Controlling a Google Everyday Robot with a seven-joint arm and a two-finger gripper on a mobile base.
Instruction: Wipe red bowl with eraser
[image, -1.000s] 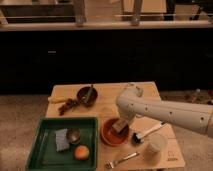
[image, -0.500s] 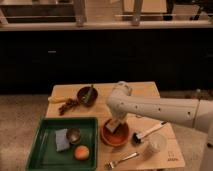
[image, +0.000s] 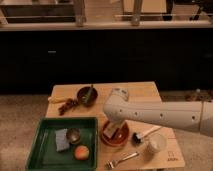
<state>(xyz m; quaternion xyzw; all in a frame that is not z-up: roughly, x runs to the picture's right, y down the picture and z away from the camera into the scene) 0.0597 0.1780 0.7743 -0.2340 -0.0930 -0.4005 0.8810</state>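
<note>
Resting on the bench (image: 150, 93) near its front edge, the red bowl (image: 121, 143) sits just right of the green tray (image: 35, 159). The eraser (image: 110, 133) lies inside the bowl, against its left half. Over the last second the hand (image: 114, 128) has shifted leftward across the bowl, and the eraser has moved with it. This indicates that a wiping stroke is in progress and that contact with the bowl's inner face is probably established.

The hand points down into the bowl, directly above the eraser. It is clamped on the eraser, since the eraser moves with it. The white arm (image: 165, 116) enters from the right and runs nearly level over the bench. It bends at a rounded joint above the bowl and drops steeply from there.

A black-headed brush (image: 144, 134) lies just right of the bowl, and a fork (image: 122, 160) lies in front of it.
</note>
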